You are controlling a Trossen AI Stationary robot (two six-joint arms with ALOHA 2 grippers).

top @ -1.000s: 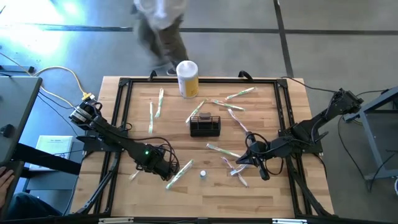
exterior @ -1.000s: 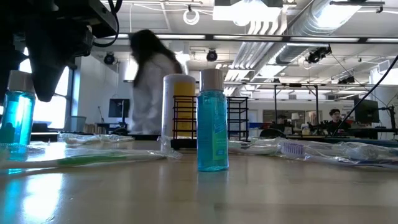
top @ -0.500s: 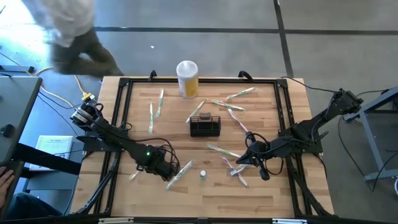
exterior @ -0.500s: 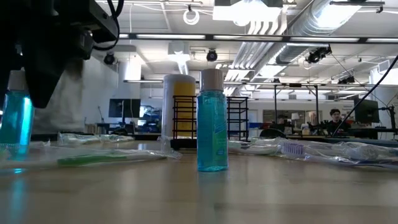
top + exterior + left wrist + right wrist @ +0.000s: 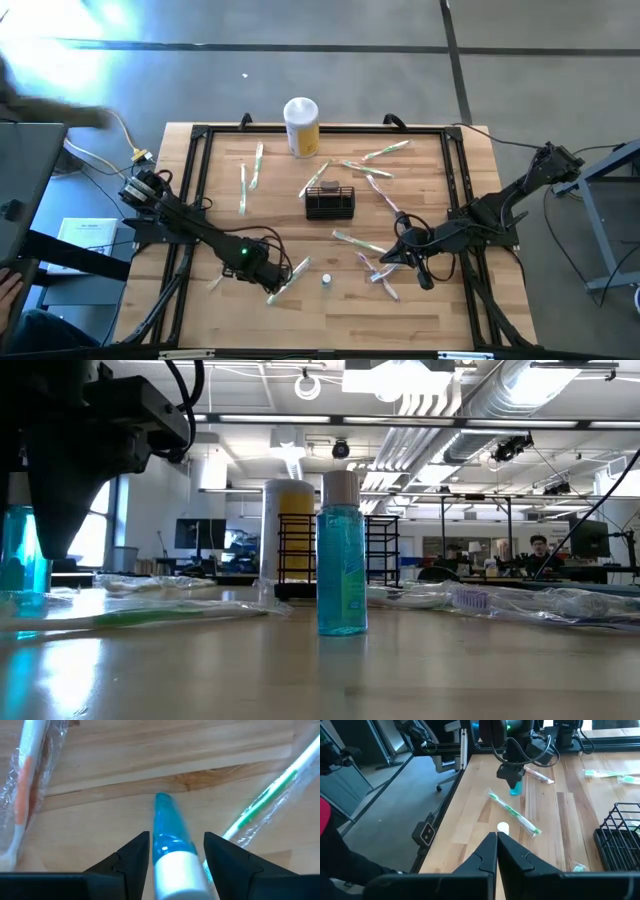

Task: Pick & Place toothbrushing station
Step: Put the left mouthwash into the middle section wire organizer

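The toothbrushing station is a small black wire basket [image 5: 330, 203] standing mid-table; it also shows in the right wrist view [image 5: 620, 835]. Behind it stands a yellow-and-white canister [image 5: 301, 125]. My left gripper [image 5: 265, 270] points down at the near left over an upright blue bottle [image 5: 167, 827], part open. In the low view the gripper [image 5: 60, 510] covers the top of that bottle [image 5: 18, 555]. My right gripper [image 5: 383, 258] hangs shut above the table's near right, holding nothing. My left gripper comes from above, pointing down, with one finger [image 5: 135, 855] on each side of the bottle's white cap [image 5: 175, 870]. The cap sits between the two, not yet gripped. The bottle stands upright with its base on the table.
A second blue bottle [image 5: 326, 281] stands at the near middle. A wrapped green toothbrush [image 5: 290, 277] lies just right of my left gripper. Several more wrapped toothbrushes lie scattered around the basket. A black frame [image 5: 200, 135] rims the table.
My left gripper has sunk over the blue bottle, so its cap is now mostly covered in the low view. The bottle has stayed where it stood. A person behind the far edge has walked off to the left, almost out of view.
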